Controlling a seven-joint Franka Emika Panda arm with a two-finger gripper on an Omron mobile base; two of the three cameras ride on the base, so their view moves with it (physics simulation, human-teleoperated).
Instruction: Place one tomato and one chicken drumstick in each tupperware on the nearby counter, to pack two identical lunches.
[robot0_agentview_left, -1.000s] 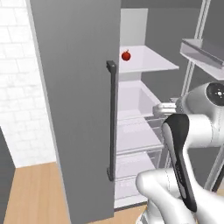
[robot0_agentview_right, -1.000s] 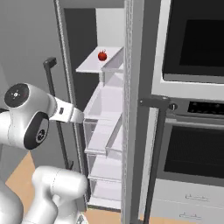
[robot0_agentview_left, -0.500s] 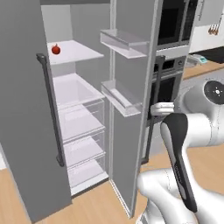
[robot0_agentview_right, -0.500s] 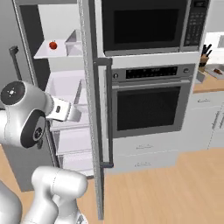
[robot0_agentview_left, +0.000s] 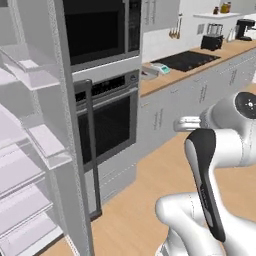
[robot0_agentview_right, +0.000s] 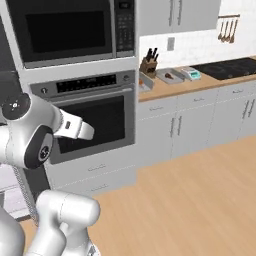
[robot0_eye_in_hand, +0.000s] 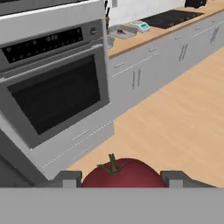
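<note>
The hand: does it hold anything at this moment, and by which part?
Yes. The hand holds a tomato, gripped by its two opposite sides, with the stem pointing up between the fingers.

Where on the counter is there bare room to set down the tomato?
The front strip of the counter, between the tupperware and the cooktop, looks bare for the tomato. The left end by the oven is crowded: knife block, tupperware and a teal item stand close together.

Gripper (robot0_eye_in_hand: 120, 177) (jaws round tomato (robot0_eye_in_hand: 121, 174))
</note>
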